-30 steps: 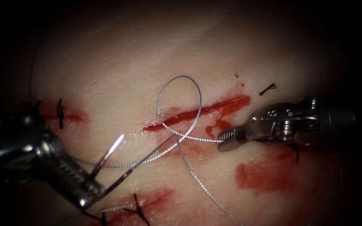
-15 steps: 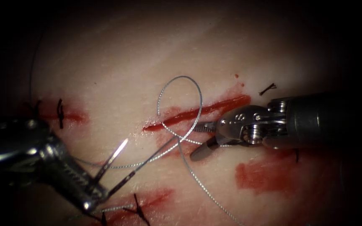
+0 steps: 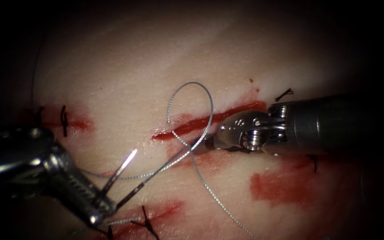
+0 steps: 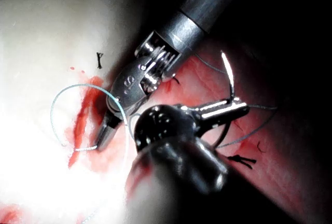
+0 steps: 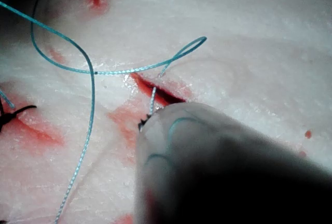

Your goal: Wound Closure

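The tissue is pale and lit in the middle, with dark all around it. Red fluid is smeared on it in patches. Some small dark stitches already sit in other spots, so part of the job looks done. The cut in the middle is open and has no stitch across it, so I think that part is left.

The left tool comes in low on the left of the cut. Its jaws are closed on the needle near the thread end, and the needle is out of the tissue, its sharp tip up in the air.

The right tool lies just under the cut, and its jaws look closed on the thread, which makes a loop over the cut
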You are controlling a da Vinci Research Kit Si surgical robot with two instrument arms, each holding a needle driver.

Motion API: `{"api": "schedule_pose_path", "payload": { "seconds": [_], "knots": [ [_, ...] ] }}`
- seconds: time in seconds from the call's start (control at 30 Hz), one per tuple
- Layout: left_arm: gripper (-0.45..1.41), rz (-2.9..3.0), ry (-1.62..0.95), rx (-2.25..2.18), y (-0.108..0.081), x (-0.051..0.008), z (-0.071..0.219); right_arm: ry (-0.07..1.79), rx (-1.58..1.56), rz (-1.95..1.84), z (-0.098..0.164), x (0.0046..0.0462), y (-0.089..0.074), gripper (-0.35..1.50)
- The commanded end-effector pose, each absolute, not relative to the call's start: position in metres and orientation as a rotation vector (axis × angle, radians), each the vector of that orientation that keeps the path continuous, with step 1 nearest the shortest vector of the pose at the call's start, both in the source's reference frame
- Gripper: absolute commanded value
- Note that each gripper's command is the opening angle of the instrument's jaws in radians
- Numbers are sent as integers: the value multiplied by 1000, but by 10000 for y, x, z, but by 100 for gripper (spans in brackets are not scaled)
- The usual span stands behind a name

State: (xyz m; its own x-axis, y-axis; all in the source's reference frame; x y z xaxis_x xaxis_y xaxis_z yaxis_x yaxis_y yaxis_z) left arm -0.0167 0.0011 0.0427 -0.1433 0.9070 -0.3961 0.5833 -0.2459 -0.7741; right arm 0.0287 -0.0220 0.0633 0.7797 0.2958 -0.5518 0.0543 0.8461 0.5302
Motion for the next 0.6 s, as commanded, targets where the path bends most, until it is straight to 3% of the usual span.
{"api": "schedule_pose_path", "payload": {
  "seconds": [0.03,0.37,0.6],
  "knots": [
    [-45,1343,-1675,-1793,9,-172,432,676,551,142,635,284,-214,-35],
    [-45,1344,-1677,-1793,8,-172,431,575,519,312,641,123,-143,-35],
    [-45,1344,-1677,-1793,7,-172,431,429,448,389,660,-19,-102,-35]
  ]
}}
